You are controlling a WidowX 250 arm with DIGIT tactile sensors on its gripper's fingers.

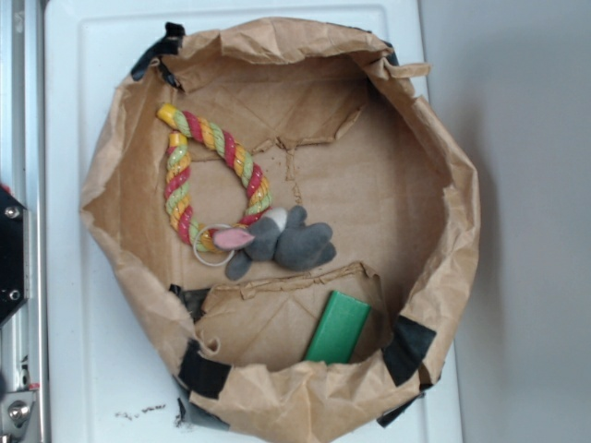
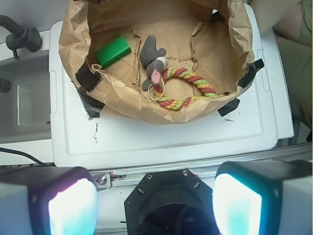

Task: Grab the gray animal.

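No readable text, label, brand, number or sign is showing in either view. The green block (image 1: 338,327) is showing a plain face with no print. The brown paper lining (image 1: 434,166) and its black tape patches (image 1: 407,349) are carrying no lettering. The white worktop (image 2: 161,142) is showing only dark specks, not characters.
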